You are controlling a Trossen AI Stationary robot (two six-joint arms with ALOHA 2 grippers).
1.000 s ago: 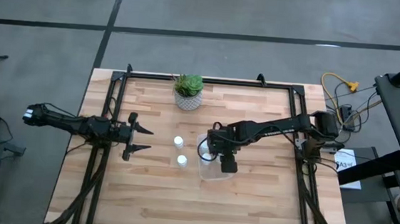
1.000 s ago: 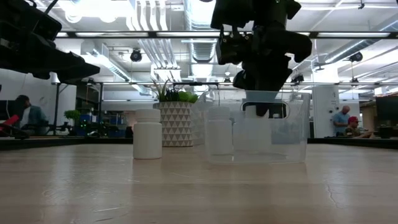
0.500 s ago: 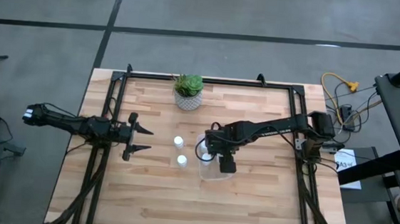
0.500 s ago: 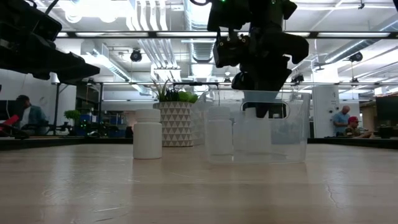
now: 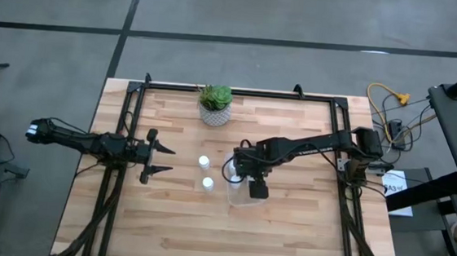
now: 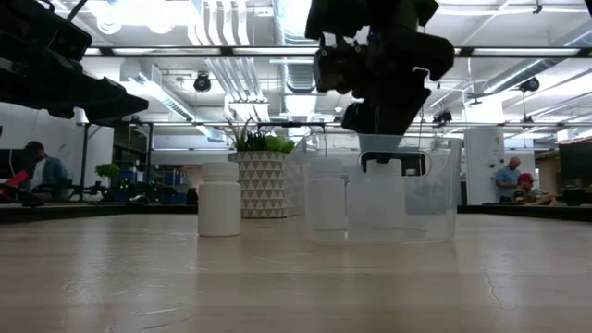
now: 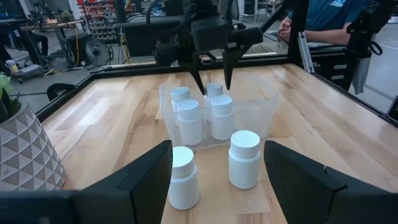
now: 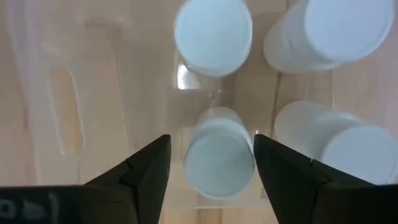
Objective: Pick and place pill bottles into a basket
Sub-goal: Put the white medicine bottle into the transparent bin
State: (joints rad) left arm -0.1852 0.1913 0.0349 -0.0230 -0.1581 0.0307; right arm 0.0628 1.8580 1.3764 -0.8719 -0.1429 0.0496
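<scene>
Fingers of your right gripper [image 7: 211, 84] spread wide over basket [image 7: 264, 112] w/ four bottles [image 7: 222, 116] inside; left gripper [image 5: 163, 160] open too, two bottles [image 5: 204, 162] left of basket.

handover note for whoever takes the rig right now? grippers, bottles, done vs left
Right gripper: open, above the basket, nothing held.
Left gripper: open, empty, waiting left of the loose bottles.
Done: four pill bottles stand in the basket, e.g..
Left: two bottles on the table beside the basket, and.
Plant pot stands at the far edge, clear of the work.
</scene>
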